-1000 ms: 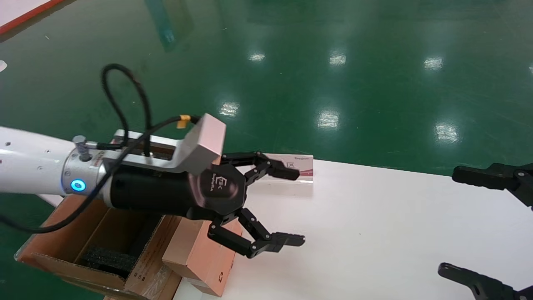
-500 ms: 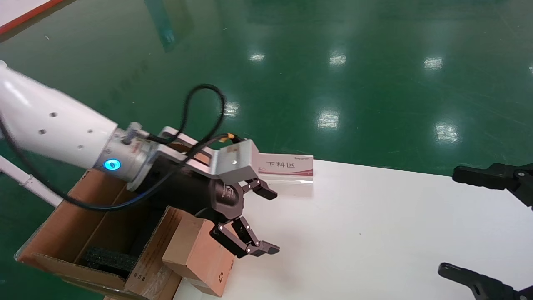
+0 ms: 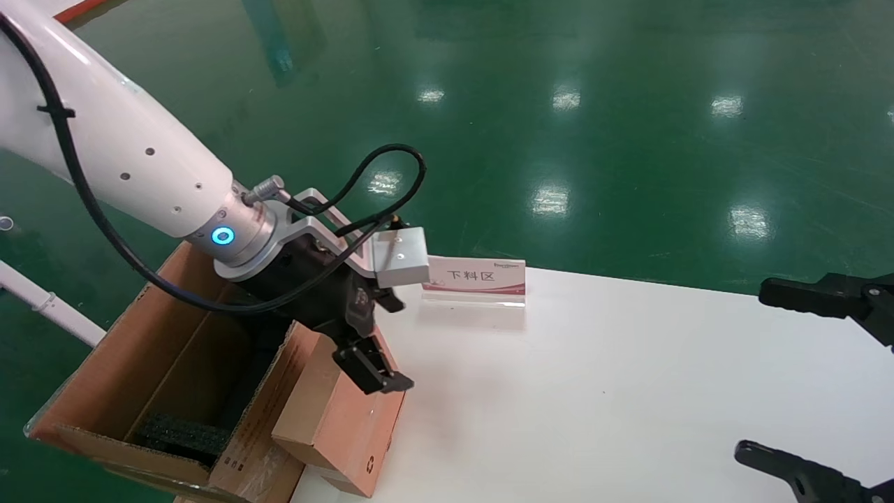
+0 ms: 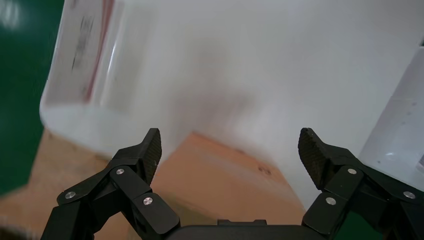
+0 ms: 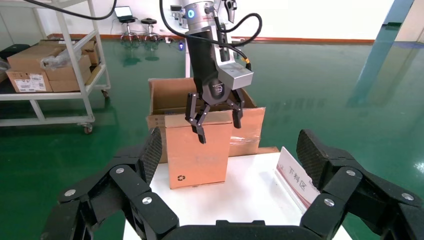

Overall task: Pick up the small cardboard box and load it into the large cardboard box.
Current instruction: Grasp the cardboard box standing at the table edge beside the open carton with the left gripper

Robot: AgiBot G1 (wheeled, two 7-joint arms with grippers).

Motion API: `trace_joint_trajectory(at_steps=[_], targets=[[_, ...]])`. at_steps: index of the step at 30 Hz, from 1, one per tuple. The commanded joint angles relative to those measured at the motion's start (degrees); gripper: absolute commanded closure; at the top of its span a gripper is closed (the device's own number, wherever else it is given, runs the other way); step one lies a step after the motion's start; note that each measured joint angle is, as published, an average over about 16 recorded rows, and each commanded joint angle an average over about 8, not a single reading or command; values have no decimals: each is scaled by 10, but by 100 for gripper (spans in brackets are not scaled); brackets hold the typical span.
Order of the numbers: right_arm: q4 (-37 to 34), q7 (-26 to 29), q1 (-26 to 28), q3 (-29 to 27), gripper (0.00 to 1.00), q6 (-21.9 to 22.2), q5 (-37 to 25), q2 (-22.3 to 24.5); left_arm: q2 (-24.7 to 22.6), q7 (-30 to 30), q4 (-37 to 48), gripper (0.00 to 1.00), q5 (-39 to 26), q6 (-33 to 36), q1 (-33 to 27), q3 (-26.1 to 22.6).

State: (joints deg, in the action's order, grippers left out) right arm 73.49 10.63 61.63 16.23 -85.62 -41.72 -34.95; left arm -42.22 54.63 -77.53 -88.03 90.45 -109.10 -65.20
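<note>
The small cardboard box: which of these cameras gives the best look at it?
The right wrist view: the small cardboard box stands upright, its front face and recycling mark showing, with the open left gripper at its front. The head view shows it partly behind that gripper; the left wrist view shows mostly its blurred front face.

White table (image 3: 628,391); acrylic sign (image 3: 475,279); green floor (image 3: 559,105).

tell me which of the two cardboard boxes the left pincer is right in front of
The small cardboard box, the closed plain carton with a recycling symbol standing on the white table. The open left pincer is at its front face. The large cardboard box, open with black foam inside, sits beside it.
</note>
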Motion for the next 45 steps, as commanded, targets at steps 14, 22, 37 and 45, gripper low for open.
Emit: trace_joint_trajectory(at_steps=[14, 22, 37, 45], targets=[[0, 0, 0, 1, 0, 0, 0, 0, 0, 150, -2, 0, -3, -4, -114, -157], [0, 0, 0, 1, 0, 0, 1, 0, -13, 190, -1, 0, 21, -7, -146, -225], [0, -1, 0, 2, 0, 1, 1, 1, -27, 238, -2, 0, 32, -24, -168, -302], [0, -1, 0, 2, 0, 1, 1, 1, -23, 249, -1, 0, 37, -34, -163, -321]])
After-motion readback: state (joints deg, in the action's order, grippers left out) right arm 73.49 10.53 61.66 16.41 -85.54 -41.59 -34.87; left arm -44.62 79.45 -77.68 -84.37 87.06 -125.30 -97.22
